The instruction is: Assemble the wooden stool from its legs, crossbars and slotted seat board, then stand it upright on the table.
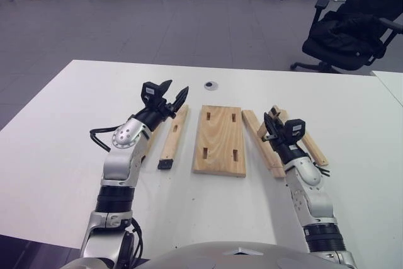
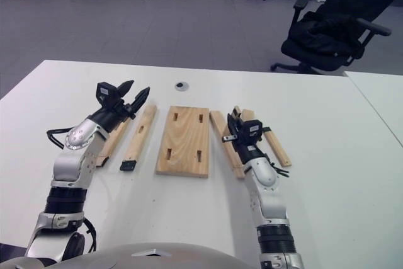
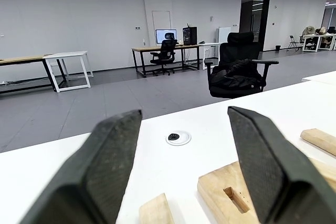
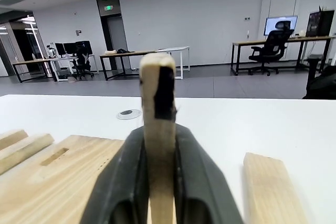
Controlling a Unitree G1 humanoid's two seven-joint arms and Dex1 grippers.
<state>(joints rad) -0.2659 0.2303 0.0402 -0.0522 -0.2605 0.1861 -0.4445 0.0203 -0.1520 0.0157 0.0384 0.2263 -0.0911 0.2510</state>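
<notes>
Both head views look forward and down over the worktop (image 1: 63,124), sharing the seat board (image 1: 219,140). Each wrist view sits low, close behind the left hand (image 3: 184,113) or right hand (image 4: 159,129), facing past that board.

Open-plan office: rows of desks (image 3: 170,48), black swivel chairs (image 1: 346,29), a monitor (image 3: 164,35), grey tiled floor (image 1: 157,23).

You have bare surface (image 1: 56,137) wide open at far left, far right and along the near edge. A narrow lane runs between the board (image 1: 219,140) and the left leg (image 1: 174,133). On the right, loose sticks (image 1: 315,148) crowd close beside the board, hemming your right claw (image 1: 271,124), clamped on a stick (image 4: 159,103). A grommet (image 1: 210,84) lies beyond the board.
</notes>
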